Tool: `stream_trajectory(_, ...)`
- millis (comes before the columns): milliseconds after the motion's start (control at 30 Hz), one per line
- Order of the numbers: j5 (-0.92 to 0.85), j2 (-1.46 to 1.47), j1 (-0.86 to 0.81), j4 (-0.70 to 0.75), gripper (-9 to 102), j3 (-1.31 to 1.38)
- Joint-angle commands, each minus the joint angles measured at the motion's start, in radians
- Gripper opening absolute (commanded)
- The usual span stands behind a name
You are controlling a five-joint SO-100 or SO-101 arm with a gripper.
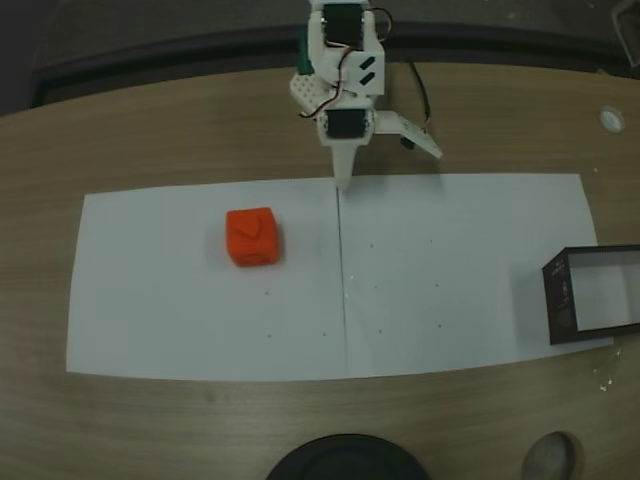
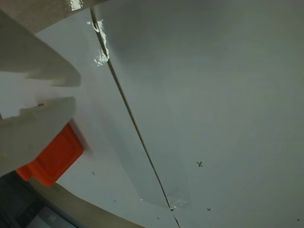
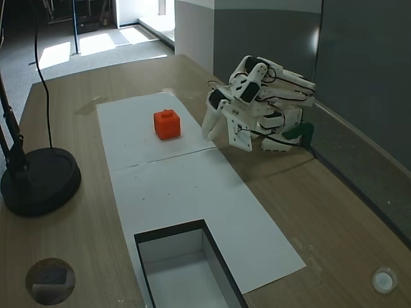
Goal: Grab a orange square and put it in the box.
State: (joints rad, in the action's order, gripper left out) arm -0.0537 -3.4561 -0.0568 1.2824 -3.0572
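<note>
The orange square [image 1: 252, 236] sits on white paper, left of centre in a fixed view, with a small bump on top. It also shows in another fixed view [image 3: 167, 124] and at the lower left of the wrist view [image 2: 52, 161], partly behind a finger. My gripper [image 1: 343, 180] hangs at the paper's far edge, about a cube's width to the right of the square and behind it, with nothing in it. Its white fingers [image 2: 33, 128] lie close together with only a thin slit between them. The box [image 1: 558, 300] stands at the paper's right end, dark-walled and open-topped [image 3: 221, 263].
Two white sheets [image 1: 450, 300] meet at a seam on the wooden table. A black round lamp base [image 3: 38, 179] stands near the front edge. A small white disc [image 1: 610, 118] lies at the far right. A dark wall runs behind the arm.
</note>
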Motion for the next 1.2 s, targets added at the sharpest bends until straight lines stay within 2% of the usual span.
stream_trajectory(0,0.002,-0.02,0.006,0.012,0,0.058)
stream_trajectory(567,0.003,-0.02,0.006,0.012,0,0.058)
stream_trajectory(733,0.114,-0.02,-0.005,0.012,0,0.057)
stream_trajectory(1167,0.112,-0.02,-0.005,0.012,0,0.057)
